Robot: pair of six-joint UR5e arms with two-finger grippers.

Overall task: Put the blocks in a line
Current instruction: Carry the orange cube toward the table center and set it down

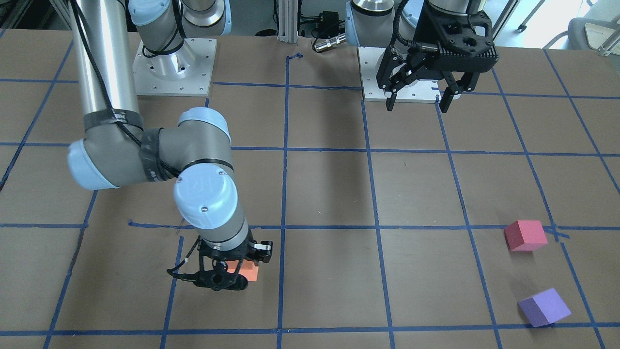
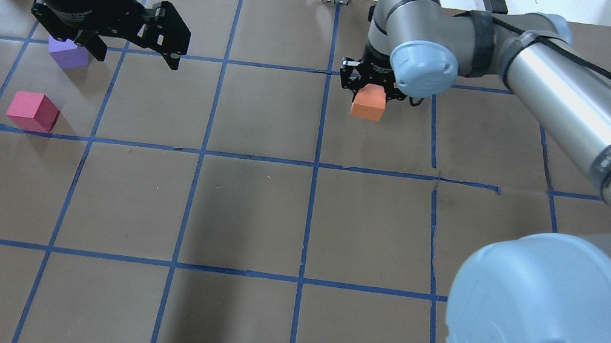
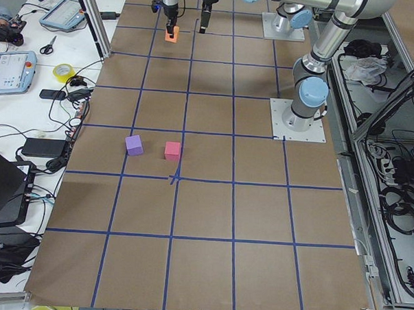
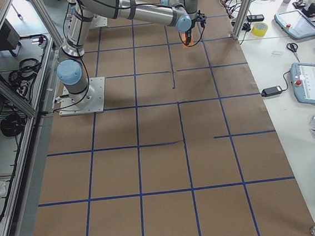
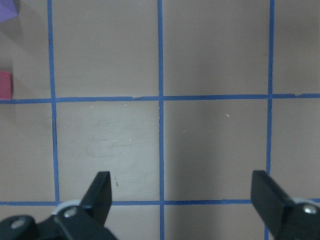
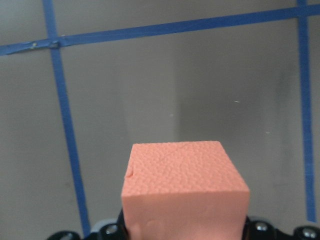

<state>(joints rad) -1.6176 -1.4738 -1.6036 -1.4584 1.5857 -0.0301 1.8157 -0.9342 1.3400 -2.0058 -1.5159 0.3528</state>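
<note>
My right gripper [image 1: 231, 277] is shut on the orange block [image 1: 247, 271] and holds it low over the brown table; the block fills the bottom of the right wrist view [image 6: 185, 192] and hides the fingers. The pinkish-red block [image 1: 525, 235] and the purple block [image 1: 545, 307] lie near each other on the table at my far left, also in the overhead view, pinkish-red [image 2: 33, 111] and purple [image 2: 70, 53]. My left gripper [image 1: 419, 99] is open and empty, raised near its base, apart from both blocks. Its fingers [image 5: 100, 190] frame bare table.
The table [image 2: 249, 218] is brown paper with a grid of blue tape lines. The two arm base plates [image 1: 174, 65] stand at the robot's edge. Cables, a tape roll and tablets lie past the far edge [image 3: 59, 72].
</note>
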